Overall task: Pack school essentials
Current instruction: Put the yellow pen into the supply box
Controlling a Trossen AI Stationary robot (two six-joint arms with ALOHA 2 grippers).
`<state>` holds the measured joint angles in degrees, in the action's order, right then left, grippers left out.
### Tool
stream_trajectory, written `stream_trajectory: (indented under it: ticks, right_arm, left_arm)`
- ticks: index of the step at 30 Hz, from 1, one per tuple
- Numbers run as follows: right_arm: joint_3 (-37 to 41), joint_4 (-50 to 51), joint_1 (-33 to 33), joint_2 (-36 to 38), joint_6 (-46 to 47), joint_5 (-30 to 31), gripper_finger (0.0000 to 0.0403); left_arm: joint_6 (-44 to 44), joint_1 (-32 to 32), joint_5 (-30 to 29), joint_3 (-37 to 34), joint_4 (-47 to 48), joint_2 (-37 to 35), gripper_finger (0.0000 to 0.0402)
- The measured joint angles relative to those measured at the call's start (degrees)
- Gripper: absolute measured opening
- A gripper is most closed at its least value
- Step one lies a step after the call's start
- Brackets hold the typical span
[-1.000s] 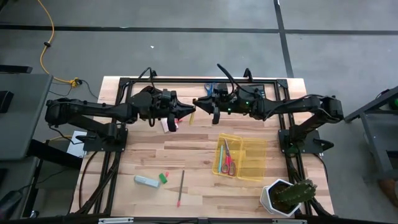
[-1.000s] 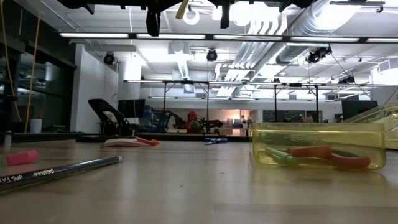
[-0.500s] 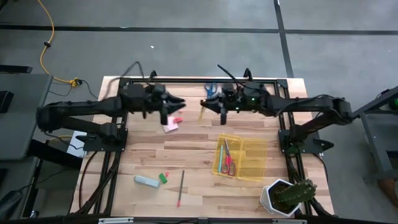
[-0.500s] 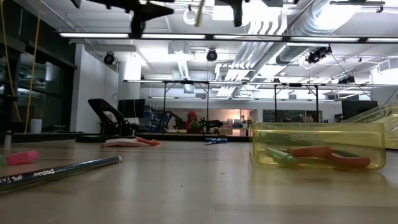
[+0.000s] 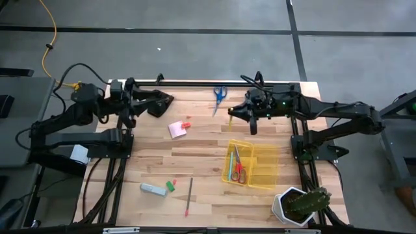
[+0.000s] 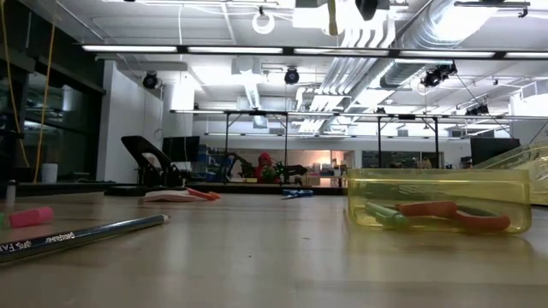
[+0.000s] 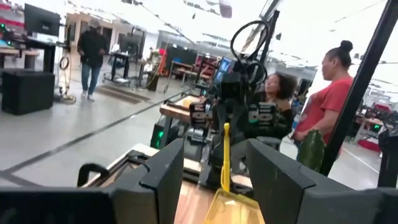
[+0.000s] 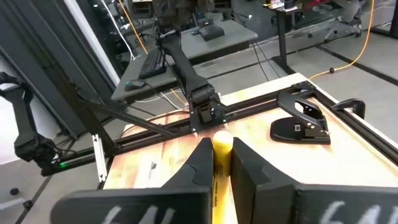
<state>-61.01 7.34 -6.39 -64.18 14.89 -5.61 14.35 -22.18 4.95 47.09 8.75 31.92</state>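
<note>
My right gripper (image 5: 232, 117) is high over the table's far middle, shut on a yellow marker (image 7: 226, 155). My left gripper (image 5: 170, 99) stands open at the far left and touches nothing. A yellow box (image 5: 250, 164) on the table holds red-handled scissors (image 5: 239, 166) and a green pen (image 5: 232, 162). Blue scissors (image 5: 219, 96) lie at the far edge. A pink sticky pad (image 5: 177, 130), a pale blue block, a green eraser (image 5: 170, 186) and a reddish pencil (image 5: 189, 196) lie flat on the wood. My right gripper pinches the yellow marker between its two fingers near the marker's upper end (image 8: 222, 143). The fingers come about level from the table's right and lie across it. The marker hangs roughly upright below the fingers, lifted clear of the table.
A cactus in a white pot (image 5: 300, 205) stands at the near right corner. A black frame rail (image 5: 214, 82) runs along the far edge. In the left wrist view, people (image 7: 323, 106) stand in the room beyond the table.
My left gripper has opened, let go of the yellow marker and drawn back toward the table's far left. My right gripper has taken the marker and carried it toward the table's right, above the table.
</note>
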Motion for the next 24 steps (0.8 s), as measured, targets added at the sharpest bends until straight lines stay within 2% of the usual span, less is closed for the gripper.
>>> stream_trajectory:
  ticks: [8, 12, 16, 19, 24]
  right_arm:
    - [0.0, 0.54, 0.02, 0.0, 1.1, 0.96, 0.0005]
    - [-0.09, 5.35, 1.37, -1.69, 4.6, 1.25, 0.0005]
    - [0.02, 11.45, 5.05, -5.58, 7.68, 4.45, 0.0005]
    - [4.47, 6.52, 7.86, -7.7, 12.23, 5.02, 0.0005]
    - [19.68, -10.3, 11.28, -6.46, 26.82, 5.07, 0.0005]
  left_arm:
    - [0.45, 0.57, -0.09, -0.07, 2.09, -0.06, 0.0159]
    - [2.43, 0.57, -0.24, -0.09, 1.36, 0.68, 0.0159]
    - [3.45, 0.59, -0.24, -0.09, 1.08, 0.64, 0.0159]
    - [3.48, 0.59, -0.24, -0.09, 0.97, 0.64, 0.0159]
    - [3.48, 0.59, -0.24, -0.09, 0.92, 0.64, 0.0159]
